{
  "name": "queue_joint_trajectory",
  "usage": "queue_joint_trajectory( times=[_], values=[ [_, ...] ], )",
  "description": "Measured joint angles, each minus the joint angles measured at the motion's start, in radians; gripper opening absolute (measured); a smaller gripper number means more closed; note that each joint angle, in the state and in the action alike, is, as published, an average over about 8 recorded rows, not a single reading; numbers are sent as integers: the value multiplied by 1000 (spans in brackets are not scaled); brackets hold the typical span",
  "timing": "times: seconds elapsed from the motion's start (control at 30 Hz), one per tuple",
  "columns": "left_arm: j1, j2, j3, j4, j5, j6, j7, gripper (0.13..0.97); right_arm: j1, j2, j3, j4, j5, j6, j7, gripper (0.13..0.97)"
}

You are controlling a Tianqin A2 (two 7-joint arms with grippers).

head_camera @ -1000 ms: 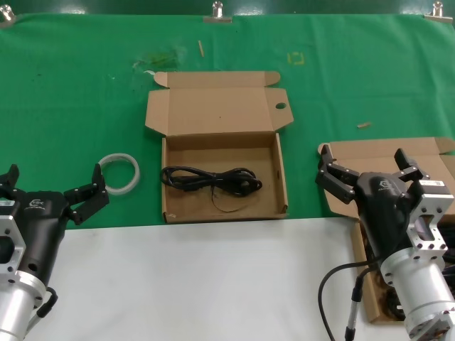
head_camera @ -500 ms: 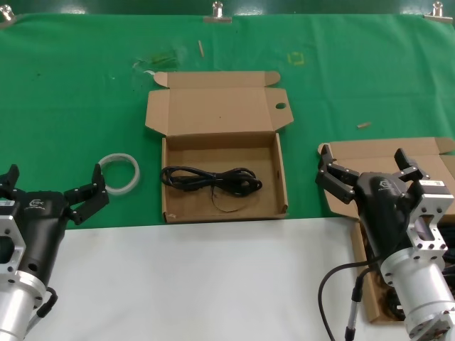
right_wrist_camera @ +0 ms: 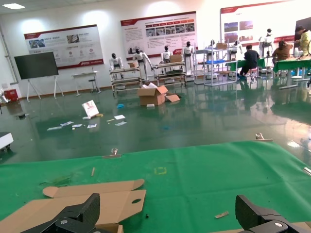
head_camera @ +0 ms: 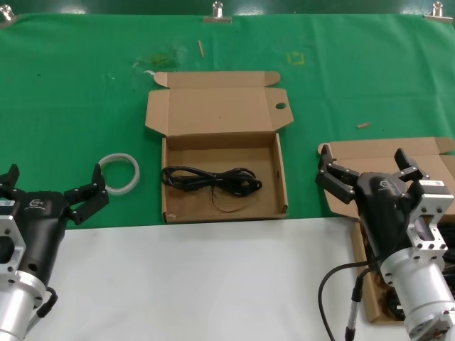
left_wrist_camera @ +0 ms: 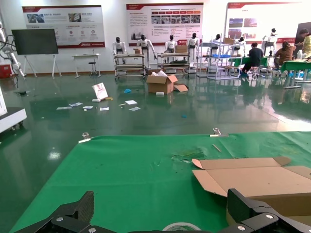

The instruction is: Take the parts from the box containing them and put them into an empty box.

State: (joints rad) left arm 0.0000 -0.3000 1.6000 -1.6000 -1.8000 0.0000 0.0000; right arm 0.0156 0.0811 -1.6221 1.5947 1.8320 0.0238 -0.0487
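Observation:
A brown carton [head_camera: 168, 186] with a round hole in its open lid lies mid-table and holds one black coiled cable [head_camera: 211, 180]. A second carton with a plain lid [head_camera: 370, 150] lies at the right, mostly hidden behind my right arm; dark cable [head_camera: 387, 302] shows in it beside the arm. My right gripper [head_camera: 371, 170] is open and empty, hovering over that carton. My left gripper [head_camera: 48, 188] is open and empty at the left, apart from both cartons. The holed lid also shows in the right wrist view [right_wrist_camera: 82, 204].
A translucent white tape ring [head_camera: 119, 172] lies on the green cloth between my left gripper and the middle carton; it also shows in the left wrist view [left_wrist_camera: 181, 226]. A white table strip [head_camera: 206, 284] runs along the near edge. Small scraps [head_camera: 363, 125] lie on the cloth.

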Motion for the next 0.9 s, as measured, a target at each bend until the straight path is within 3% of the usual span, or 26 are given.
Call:
queue_joint_trajectory(
  times=[0.9],
  values=[
    [0,0,0,0,0,0,0,965,0,0,0,0,0,0,0,966]
  ],
)
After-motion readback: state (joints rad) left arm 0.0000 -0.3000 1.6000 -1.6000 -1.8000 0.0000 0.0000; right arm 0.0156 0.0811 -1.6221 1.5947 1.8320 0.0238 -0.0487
